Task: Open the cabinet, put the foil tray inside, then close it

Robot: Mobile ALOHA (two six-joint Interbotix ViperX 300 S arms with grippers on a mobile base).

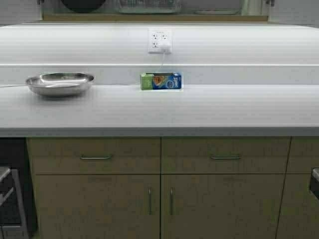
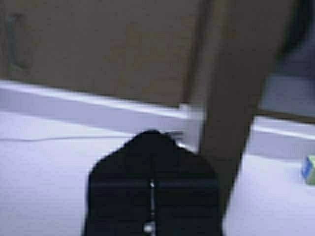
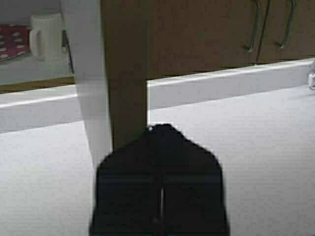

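Neither arm shows in my high view, so I go by the wrist cameras. The left gripper point(image 2: 152, 135) has its fingers pressed together along a thin seam, holding nothing. Its tip sits just in front of the edge of an open door point(image 2: 231, 98) of the cabinet point(image 1: 149, 18); I cannot tell whether it touches. The right gripper point(image 3: 160, 129) is likewise closed and empty. Its tip is right against the lower corner of the other open door point(image 3: 125, 64), which stands edge-on to the camera.

Beyond that door the right wrist view looks into the cabinet, where a white mug point(image 3: 47, 36) stands beside a red dotted plate point(image 3: 12, 42) on the shelf. In the high view only the cabinet's lower edge and a strip of shelf show along the top. There a shiny, crinkled shape that I take for the foil tray point(image 1: 149, 6) sits inside, near the middle, with a dark round thing point(image 1: 82, 5) to its left.

Below, the white table point(image 1: 199, 109) carries a steel bowl point(image 1: 60, 82) on the left. A small blue and green box point(image 1: 161, 80) stands against the back wall under an outlet point(image 1: 159, 41). Drawers point(image 1: 94, 157) run under the table's front edge.
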